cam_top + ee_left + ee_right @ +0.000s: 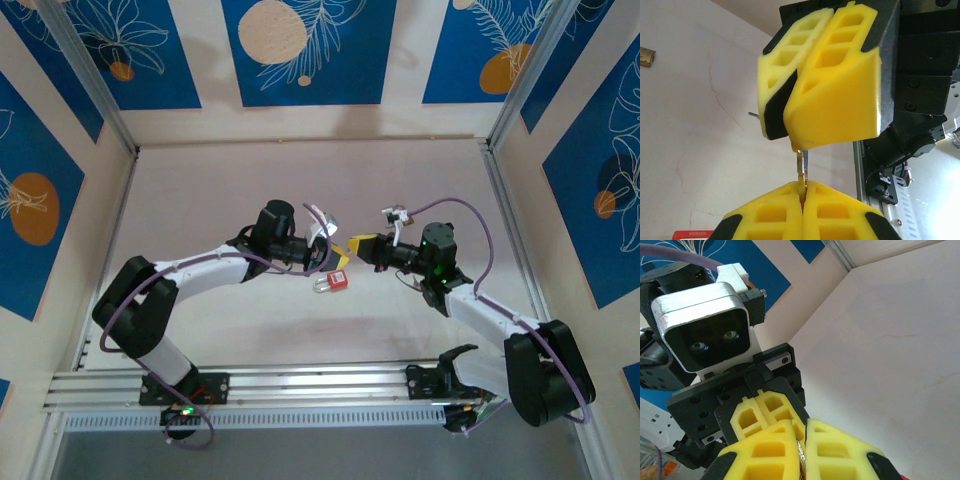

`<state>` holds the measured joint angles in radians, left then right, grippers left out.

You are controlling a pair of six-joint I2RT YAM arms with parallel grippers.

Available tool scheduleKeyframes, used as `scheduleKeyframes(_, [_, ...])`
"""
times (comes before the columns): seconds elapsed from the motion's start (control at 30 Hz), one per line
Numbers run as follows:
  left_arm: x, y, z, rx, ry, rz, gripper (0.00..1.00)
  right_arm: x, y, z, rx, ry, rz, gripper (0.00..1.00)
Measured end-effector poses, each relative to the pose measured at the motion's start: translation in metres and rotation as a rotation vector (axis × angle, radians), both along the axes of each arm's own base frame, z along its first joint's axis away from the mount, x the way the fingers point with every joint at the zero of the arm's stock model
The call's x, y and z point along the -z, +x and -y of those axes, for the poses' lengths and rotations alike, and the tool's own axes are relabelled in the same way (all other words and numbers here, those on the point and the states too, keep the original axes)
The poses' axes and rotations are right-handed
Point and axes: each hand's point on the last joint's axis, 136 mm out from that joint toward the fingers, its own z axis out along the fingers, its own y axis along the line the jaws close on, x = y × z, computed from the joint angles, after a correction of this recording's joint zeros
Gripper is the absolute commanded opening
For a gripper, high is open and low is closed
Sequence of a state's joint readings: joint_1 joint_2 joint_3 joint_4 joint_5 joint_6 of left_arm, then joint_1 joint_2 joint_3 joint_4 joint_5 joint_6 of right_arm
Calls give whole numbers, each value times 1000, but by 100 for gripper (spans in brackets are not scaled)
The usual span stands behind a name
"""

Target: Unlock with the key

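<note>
Yellow fingers at the bottom edge of the left wrist view are mine: my left gripper (802,189) is pressed together on the key (801,167), a thin silver strip standing up out of the seam. Directly above it my right gripper (790,134) meets it tip to tip. Its two fingers are also closed, and the key's upper end goes in between them.

So I count two grippers, four yellow fingers and one key, pinched at both ends and held above the table (300,170). A short middle stretch of the key is bare. Both ends are buried in the fingers, and I cannot make out its teeth. From my right wrist, a glint of metal sits in the seam of my own fingers, cut off by the bottom edge. In the top view the key is too small to pick out between the tips.

Padlocks: two. One red padlock (334,282) sits just on the near side of the meeting grippers; the left wrist view catches merely one corner of it. One brass padlock (645,56) is clipped by that view's left edge, well apart from the key.
</note>
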<state>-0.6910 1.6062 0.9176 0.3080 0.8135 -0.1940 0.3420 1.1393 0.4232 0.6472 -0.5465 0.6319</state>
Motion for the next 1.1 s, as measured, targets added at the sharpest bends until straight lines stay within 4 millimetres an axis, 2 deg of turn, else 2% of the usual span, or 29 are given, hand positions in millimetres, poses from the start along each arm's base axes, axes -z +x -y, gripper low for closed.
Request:
scheduleKeyframes(0.13, [0,0,0,0,-2,-11,12,0,0,0,18,-10,-1,0])
scheduleKeyframes(0.33, [1,5,0,-24,3,-7,47,-5,-4,3,51,-27,10,0])
scheduleKeyframes(0.63, [10,24,-10,-152,52,-41,59,2,4,21,194,-101,-8,0])
scheduleKeyframes(0.8, [26,51,-38,-348,125,-24,65,7,9,35,289,-141,-27,0])
scheduleKeyframes(0.97, [45,63,-56,-450,265,32,68,15,12,49,374,-185,-55,0])
scheduleKeyframes(1.03, [50,62,-58,-458,356,75,69,19,12,54,400,-206,-64,0])
scheduleKeyframes(1.1, [49,60,-51,-435,450,150,70,23,10,61,422,-234,-74,0])
